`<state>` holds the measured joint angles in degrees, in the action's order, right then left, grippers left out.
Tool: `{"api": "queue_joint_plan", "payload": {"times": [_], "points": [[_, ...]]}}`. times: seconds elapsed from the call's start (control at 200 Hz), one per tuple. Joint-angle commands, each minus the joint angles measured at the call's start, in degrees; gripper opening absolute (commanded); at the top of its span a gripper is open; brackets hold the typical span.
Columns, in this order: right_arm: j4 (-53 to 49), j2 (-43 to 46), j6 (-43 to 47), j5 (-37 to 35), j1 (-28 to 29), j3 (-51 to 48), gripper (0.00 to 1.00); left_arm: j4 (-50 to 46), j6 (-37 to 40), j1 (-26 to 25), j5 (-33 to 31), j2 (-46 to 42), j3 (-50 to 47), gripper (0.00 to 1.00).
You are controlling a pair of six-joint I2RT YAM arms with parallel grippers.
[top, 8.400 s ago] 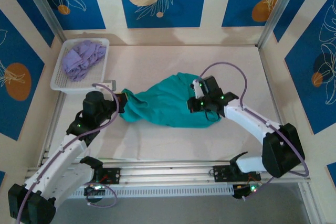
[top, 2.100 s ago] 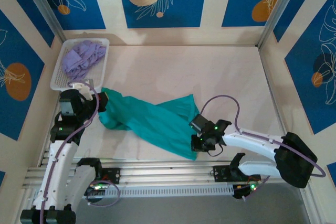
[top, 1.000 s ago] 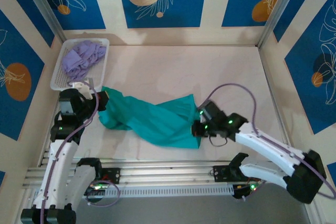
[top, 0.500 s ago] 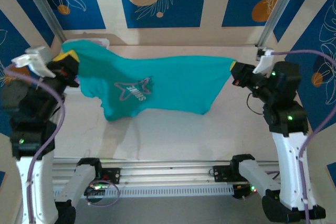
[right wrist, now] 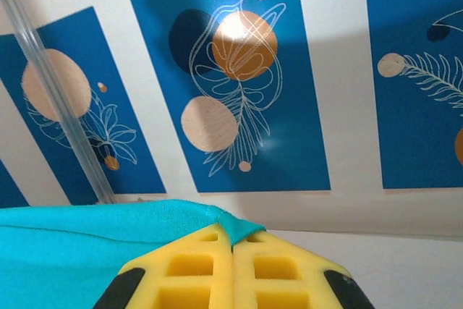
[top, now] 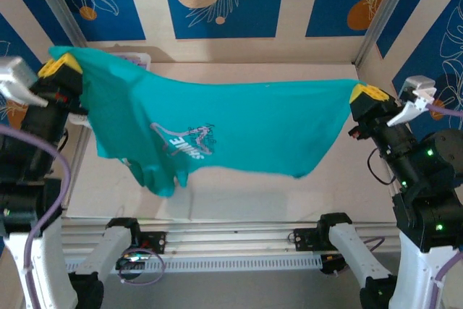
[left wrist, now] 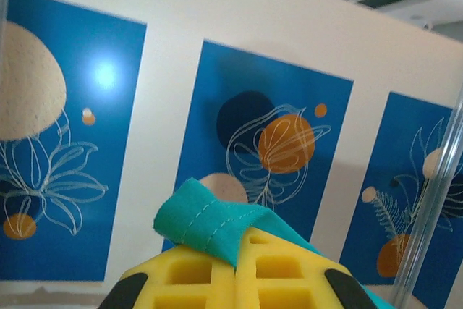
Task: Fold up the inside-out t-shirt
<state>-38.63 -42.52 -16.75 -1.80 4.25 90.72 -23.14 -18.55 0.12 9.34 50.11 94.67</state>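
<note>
The teal-green short-sleeved cotton t-shirt (top: 239, 124) is suspended in the air above the pale desk (top: 275, 193), stretched as a wide sheet between the two raised arms. In the top external view it spans from above the desk's far left corner to above its right edge. The left gripper (top: 66, 65), with yellow padded fingers (top: 59, 64), is pressed together on the shirt's upper left corner. The right gripper (top: 367, 95) is likewise pressed together, pinching the upper right corner. The top edge of the fabric runs nearly taut between the two grip points, sagging slightly at the middle. The white star outline and lettering (top: 184, 141) face the camera on the lower left part of the sheet. Below the print, a loose fold hangs down toward the near left of the desk; contact with the desk cannot be determined. A shadow lies on the desk beneath the fabric. A white mesh basket (top: 142, 58) sits at the far left corner, mostly covered by the shirt. In the left wrist view, a stitched teal hem (left wrist: 210, 226) is clamped between the closed yellow pads of the left gripper (left wrist: 236, 251). In the right wrist view, the fabric (right wrist: 87, 247) passes into the closed pads of the right gripper (right wrist: 233, 245) and extends away to the left.
</note>
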Motion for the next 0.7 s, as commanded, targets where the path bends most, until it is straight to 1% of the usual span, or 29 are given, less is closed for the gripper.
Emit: {"api": "queue_joint_plan", "payload": {"times": [0.0,0.205,0.36,0.51,0.695], "points": [[4.3,-5.81,3.58,-3.96,-0.38,-2.32,0.0,5.2,-1.95,0.5,0.91,7.33,-2.2,0.0],[14.35,-16.15,6.76,-4.38,-1.02,-5.42,0.0,12.66,-3.18,-0.28,1.21,17.91,-5.26,0.0],[16.92,-21.55,7.5,-2.86,-1.94,-5.21,0.0,15.53,-3.44,-0.56,1.2,21.92,-6.25,0.0],[16.67,-20.7,8.08,-2.81,-2.91,-5.55,0.0,17.31,-3.16,-0.54,0.68,19.53,-8.27,0.0],[13.98,-13.96,8.4,-2.6,-4.25,-5.41,0.0,19.71,-4.45,-0.52,1.58,11.09,-10.66,0.0]]}}
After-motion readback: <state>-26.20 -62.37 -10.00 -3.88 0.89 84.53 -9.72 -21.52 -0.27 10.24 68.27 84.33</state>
